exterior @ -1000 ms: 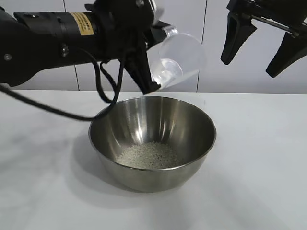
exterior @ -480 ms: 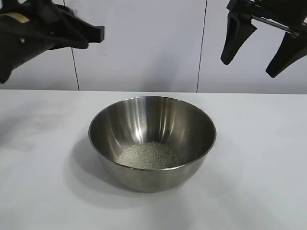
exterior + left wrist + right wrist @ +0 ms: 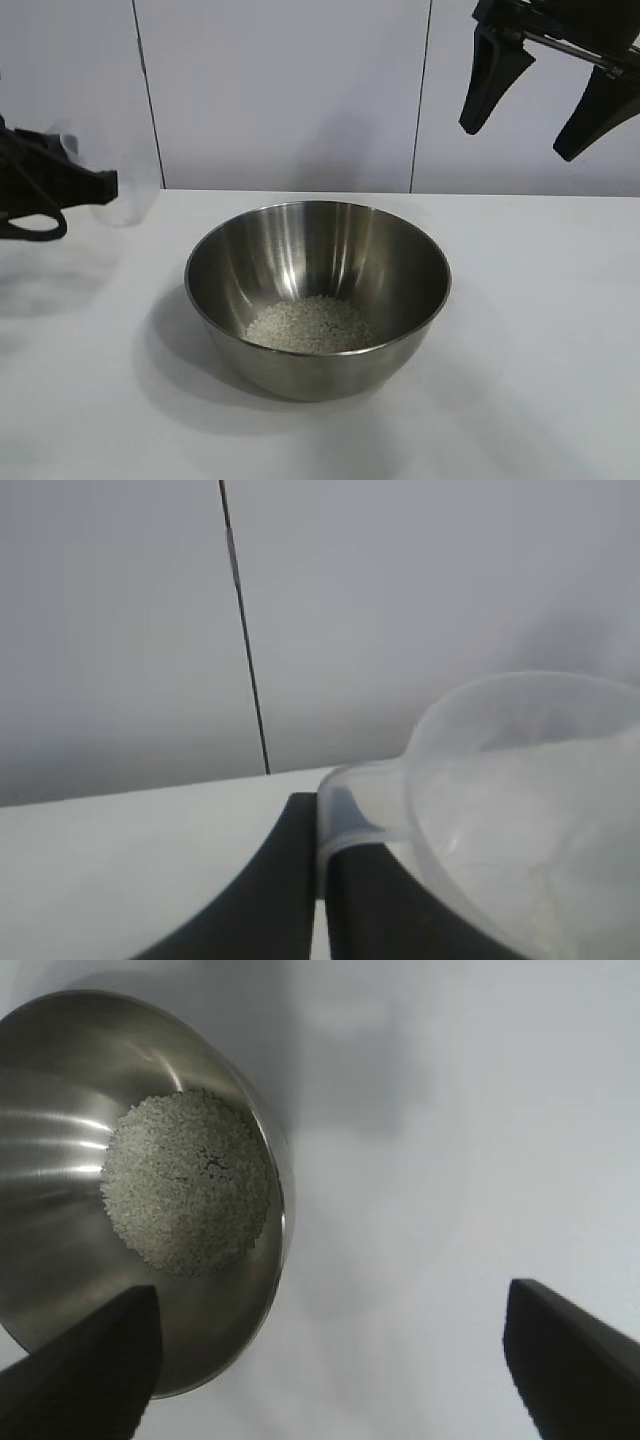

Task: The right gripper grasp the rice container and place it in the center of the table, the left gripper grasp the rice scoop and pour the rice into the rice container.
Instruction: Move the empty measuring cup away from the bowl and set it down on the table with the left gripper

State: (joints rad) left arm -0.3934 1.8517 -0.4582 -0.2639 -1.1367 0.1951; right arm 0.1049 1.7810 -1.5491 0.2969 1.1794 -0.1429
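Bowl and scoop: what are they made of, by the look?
Bowl: looks like stainless steel, polished; streaked highlights and reflections run down its inner wall. Scoop: probably clear plastic, slightly frosted; the wall behind shows through it. It is pinched in the left gripper.

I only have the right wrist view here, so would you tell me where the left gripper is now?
Observer: The left gripper is at the exterior view's far left, well away from the rice container.
Operator: Thank you. Is it holding anything?
Observer: Yes, its fingers are shut on the handle lip of the rice scoop.
Operator: Is the scoop on the table?
Observer: No; it is held above the table.
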